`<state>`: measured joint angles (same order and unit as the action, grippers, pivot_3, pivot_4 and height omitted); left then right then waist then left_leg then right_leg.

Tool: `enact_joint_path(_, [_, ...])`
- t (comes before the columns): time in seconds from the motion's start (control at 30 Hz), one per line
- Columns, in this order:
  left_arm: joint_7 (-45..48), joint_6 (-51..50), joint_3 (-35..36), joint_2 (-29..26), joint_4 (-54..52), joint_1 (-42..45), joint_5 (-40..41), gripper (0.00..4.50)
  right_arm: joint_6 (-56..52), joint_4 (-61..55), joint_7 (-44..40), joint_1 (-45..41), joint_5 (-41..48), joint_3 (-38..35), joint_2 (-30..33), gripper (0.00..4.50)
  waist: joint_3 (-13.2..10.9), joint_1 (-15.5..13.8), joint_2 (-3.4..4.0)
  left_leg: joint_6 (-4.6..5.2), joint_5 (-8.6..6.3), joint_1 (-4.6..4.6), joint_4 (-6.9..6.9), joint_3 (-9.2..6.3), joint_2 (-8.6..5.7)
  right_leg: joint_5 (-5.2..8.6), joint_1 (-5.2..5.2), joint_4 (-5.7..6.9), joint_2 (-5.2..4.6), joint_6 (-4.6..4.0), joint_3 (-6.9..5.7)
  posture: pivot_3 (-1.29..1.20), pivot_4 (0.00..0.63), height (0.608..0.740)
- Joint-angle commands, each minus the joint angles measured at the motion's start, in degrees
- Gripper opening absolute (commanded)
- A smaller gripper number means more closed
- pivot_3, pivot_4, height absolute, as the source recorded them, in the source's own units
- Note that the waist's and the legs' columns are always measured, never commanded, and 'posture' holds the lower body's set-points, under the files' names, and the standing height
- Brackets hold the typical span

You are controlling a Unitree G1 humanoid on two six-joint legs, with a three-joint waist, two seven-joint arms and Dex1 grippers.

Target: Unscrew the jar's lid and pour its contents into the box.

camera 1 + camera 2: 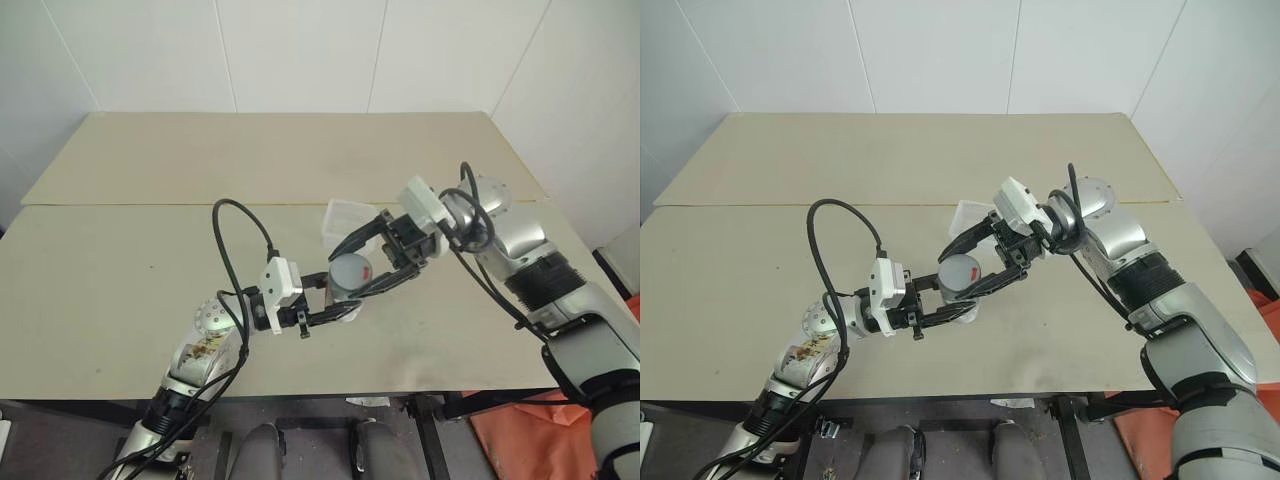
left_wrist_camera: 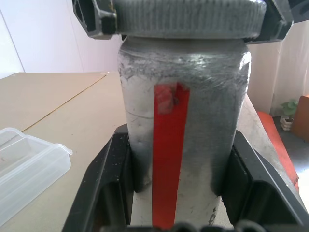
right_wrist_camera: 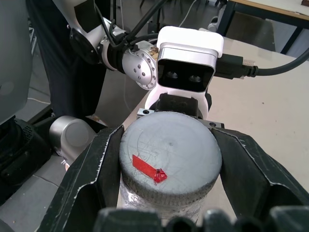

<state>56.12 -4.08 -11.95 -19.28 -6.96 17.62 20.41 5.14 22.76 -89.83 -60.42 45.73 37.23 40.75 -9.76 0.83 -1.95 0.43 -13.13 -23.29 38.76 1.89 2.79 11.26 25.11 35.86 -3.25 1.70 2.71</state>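
The jar (image 2: pixel 183 121), silvery with a red strip, is held above the table with my left gripper (image 1: pixel 335 302) shut on its body; black fingers (image 2: pixel 106 188) press both sides. The grey lid (image 3: pixel 169 154), marked with a scrap of red tape, sits on top of the jar. My right gripper (image 1: pixel 355 270) reaches in from the right and is opening around the lid, its fingers (image 3: pixel 91 179) beside the ribbed rim. The clear box (image 1: pixel 345 218) lies on the table just behind the jar. The contents are hidden inside the jar.
Two beige tables (image 1: pixel 130 270) meet at a seam running across the middle. The front edge lies close below the grippers. An orange object (image 1: pixel 520 430) sits on the floor at the front right.
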Motion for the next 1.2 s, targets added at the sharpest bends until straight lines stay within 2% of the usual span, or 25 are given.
enact_joint_path(0.03, [1.06,0.94,-0.8,1.25,-3.49,1.07,1.67,1.99,-0.52,-0.26,-2.67,-1.85,2.6,-0.37,0.78,3.72,0.0,-0.03,0.0,0.0,0.0,0.0,0.0,0.0,0.0,0.0,0.0,0.0,0.0,0.0,0.0,0.0,0.15,0.74])
enact_joint_path(0.1, [1.31,1.08,-0.57,1.31,-3.15,0.97,1.65,1.99,-0.59,-0.97,-2.67,-1.29,3.38,-1.46,1.31,4.33,0.0,-0.02,0.0,0.0,0.0,0.0,0.0,0.0,0.0,0.0,0.0,0.0,0.0,0.0,0.0,0.0,0.15,0.74])
enact_joint_path(0.13, [1.56,1.26,-0.39,1.29,-2.88,0.92,1.62,1.99,-0.8,-1.43,-2.67,-0.91,3.76,-2.21,1.61,4.45,0.0,-0.02,0.0,0.0,0.0,0.0,0.0,0.0,0.0,0.0,0.0,0.0,0.0,0.0,0.0,0.0,0.15,0.74])
enact_joint_path(0.27, [2.19,1.42,0.68,1.12,-2.26,0.92,2.08,1.99,0.61,-3.34,-2.67,1.89,3.73,-6.44,3.03,4.45,0.0,-0.04,0.0,0.0,0.0,0.0,0.0,0.0,0.0,0.0,0.0,0.01,0.01,-0.01,-0.01,0.0,0.15,0.74])
enact_joint_path(0.7, [4.72,2.55,1.68,1.29,2.16,3.38,2.64,1.99,-5.87,-8.49,-1.62,12.58,-1.08,-23.7,6.83,4.45,0.0,-0.12,0.0,0.0,0.0,0.0,0.02,0.0,-0.02,0.01,-0.01,0.01,0.01,0.02,0.0,0.0,0.15,0.74])
enact_joint_path(0.77, [4.64,3.0,1.6,1.38,3.0,3.5,2.13,1.99,-8.89,-13.25,1.11,14.9,-0.76,-26.35,7.43,4.45,0.0,-0.09,0.0,0.0,0.0,0.0,0.01,0.0,-0.02,0.01,-0.01,0.01,0.01,0.01,0.0,0.0,0.15,0.74])
enact_joint_path(0.87, [4.06,3.6,1.49,1.82,4.09,3.56,1.64,1.99,-13.42,-23.97,11.73,20.31,-1.4,-30.84,7.51,4.45,0.0,-0.08,0.0,0.0,0.0,0.0,0.0,-0.02,-0.02,0.03,0.0,0.03,0.02,0.04,-0.01,0.0,0.15,0.74])
enact_joint_path(1.0, [3.33,4.27,1.23,2.21,4.83,3.4,0.83,1.99,-16.95,-36.37,21.33,28.01,0.28,-36.22,5.54,4.45,0.0,-0.18,0.0,0.0,0.0,-0.01,0.03,-0.02,-0.02,0.17,0.0,0.04,0.01,0.28,0.0,0.0,0.15,0.74])
enact_joint_path(1.2, [4.07,2.64,1.05,2.01,3.87,3.45,1.67,1.99,-21.35,-47.77,36.24,34.17,-5.88,-33.65,-2.1,4.45,0.0,0.02,0.0,0.0,0.0,0.04,0.07,-0.01,-0.02,0.22,-0.02,0.09,0.02,0.4,0.02,0.0,0.15,0.74])
